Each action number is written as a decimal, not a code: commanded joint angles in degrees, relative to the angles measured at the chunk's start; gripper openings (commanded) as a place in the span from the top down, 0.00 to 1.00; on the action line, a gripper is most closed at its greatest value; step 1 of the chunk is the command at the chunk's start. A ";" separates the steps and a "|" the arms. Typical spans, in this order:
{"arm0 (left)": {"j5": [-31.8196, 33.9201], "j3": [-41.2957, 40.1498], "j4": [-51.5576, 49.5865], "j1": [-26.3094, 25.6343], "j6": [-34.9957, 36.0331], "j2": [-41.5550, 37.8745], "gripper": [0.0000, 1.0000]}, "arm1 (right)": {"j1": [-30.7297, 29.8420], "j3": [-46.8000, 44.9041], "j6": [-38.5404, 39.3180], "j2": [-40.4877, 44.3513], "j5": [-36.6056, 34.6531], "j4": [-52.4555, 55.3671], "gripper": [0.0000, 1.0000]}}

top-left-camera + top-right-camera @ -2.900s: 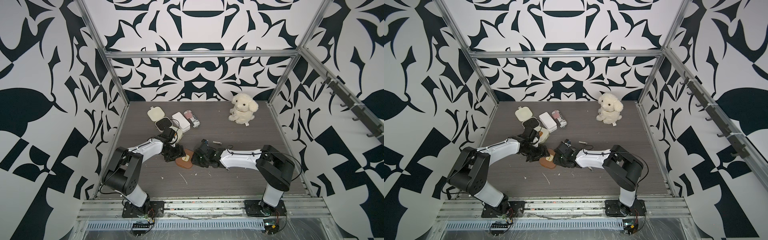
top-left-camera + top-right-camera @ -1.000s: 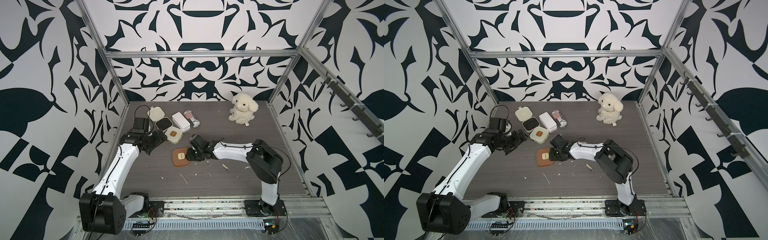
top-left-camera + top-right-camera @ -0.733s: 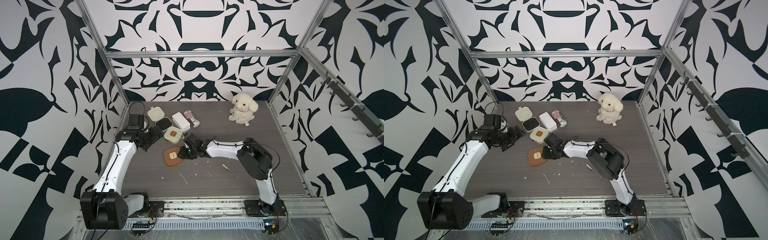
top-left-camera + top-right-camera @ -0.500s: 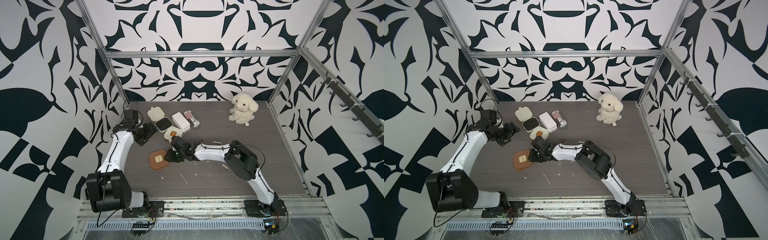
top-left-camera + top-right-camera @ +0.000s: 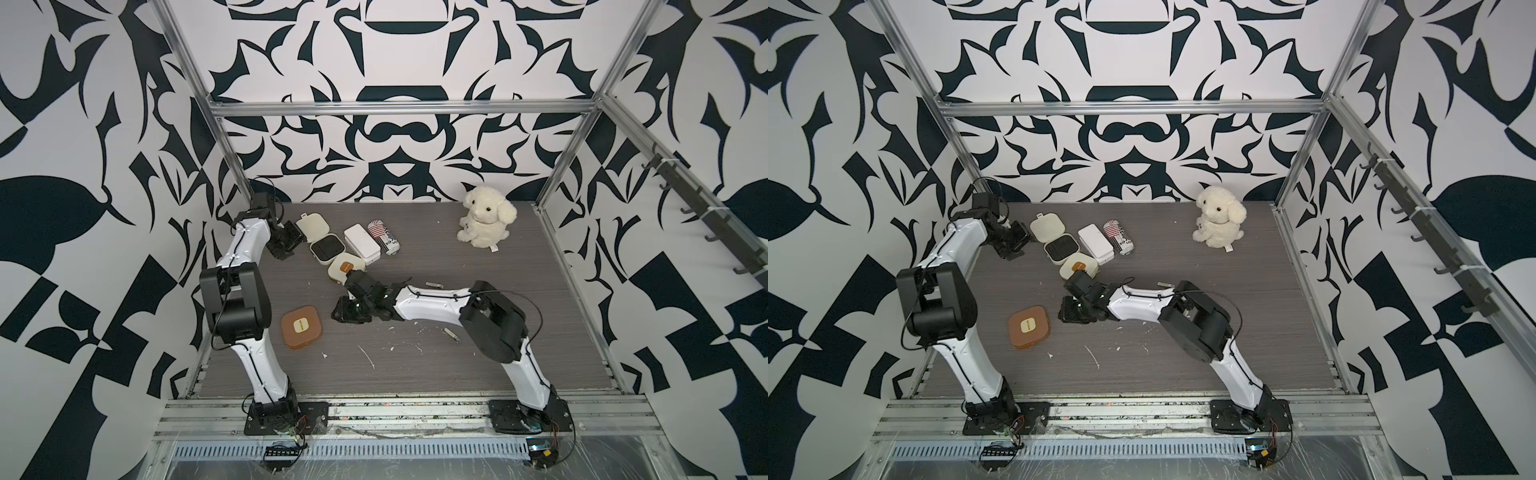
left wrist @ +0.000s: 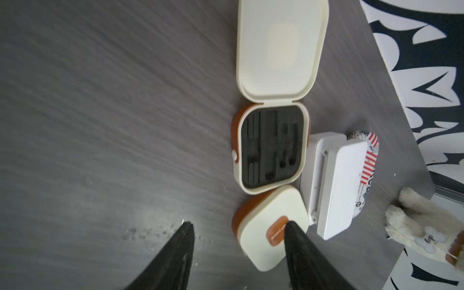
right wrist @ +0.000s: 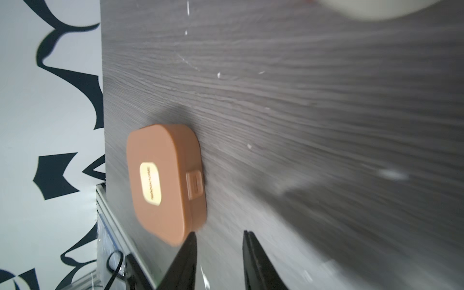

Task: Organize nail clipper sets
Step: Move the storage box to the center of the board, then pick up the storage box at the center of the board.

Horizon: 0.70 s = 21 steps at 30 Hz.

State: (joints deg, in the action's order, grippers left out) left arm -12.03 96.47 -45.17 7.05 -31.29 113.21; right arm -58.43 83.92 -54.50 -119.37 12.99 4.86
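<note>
The tan-brown nail clipper case (image 5: pixel 301 326) lies shut near the table's left front, also in the right wrist view (image 7: pixel 165 180). My right gripper (image 5: pixel 347 313) (image 7: pixel 219 233) sits low just right of it, open and empty, with one fingertip (image 7: pixel 192 237) close by the case's corner. An open cream case (image 5: pixel 327 248) (image 6: pixel 272 148) shows its black slotted inside at the far left. A shut cream case (image 5: pixel 344 268) (image 6: pixel 271 226) lies against it. My left gripper (image 5: pixel 291 243) (image 6: pixel 238 226) hovers left of these, open and empty. Small metal clippers (image 5: pixel 434 284) (image 5: pixel 452 334) lie loose.
A plain white box (image 5: pixel 361 243) and a striped can (image 5: pixel 384 237) lie right of the cream cases. A plush dog (image 5: pixel 484 222) sits at the far right. White scraps (image 5: pixel 368 355) dot the front of the table. Frame posts stand at the corners.
The tan-brown case has slid left across the table as my right arm swept left behind it. My left arm has drawn back towards the far left corner, beside the open cream case.
</note>
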 commanded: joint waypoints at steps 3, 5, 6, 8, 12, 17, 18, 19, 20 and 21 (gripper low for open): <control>4.51 6.66 -6.78 -1.70 2.40 7.86 0.41 | 1.41 -8.30 5.88 15.53 -8.00 5.36 0.65; 5.47 7.87 -6.84 -2.73 2.79 9.55 0.41 | 1.95 -11.81 6.92 19.93 -10.70 7.49 0.64; 5.70 8.58 -7.14 -3.36 2.90 10.37 0.41 | 2.26 -13.61 7.40 21.97 -11.63 8.41 0.64; 6.09 9.80 -7.57 -4.41 2.99 11.81 0.41 | 3.14 -17.03 7.65 25.27 -12.41 9.27 0.64; 6.85 11.32 -7.91 -5.80 2.59 14.11 0.42 | 5.18 -23.94 6.49 30.48 -12.55 8.79 0.64; 8.85 12.09 -8.79 -6.26 2.46 16.35 0.53 | 7.14 -29.58 4.90 34.40 -12.73 7.71 0.64; 9.16 12.08 -8.80 -6.25 2.37 16.56 0.56 | 7.49 -30.29 4.82 34.87 -12.73 7.52 0.64; 9.16 12.10 -8.71 -6.19 2.30 16.68 0.57 | 7.75 -30.70 4.80 35.12 -12.66 7.44 0.64; 9.26 12.15 -8.68 -6.26 2.16 16.91 0.58 | 7.96 -31.11 4.75 35.34 -12.64 7.44 0.64; 9.30 12.35 -8.68 -6.24 2.11 17.16 0.59 | 8.12 -31.40 4.74 35.51 -12.56 7.44 0.64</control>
State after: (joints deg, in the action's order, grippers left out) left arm -4.03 107.57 -51.96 0.45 -29.21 128.99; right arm -50.54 52.80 -49.41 -86.24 1.45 13.28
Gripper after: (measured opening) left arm 0.414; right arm 0.362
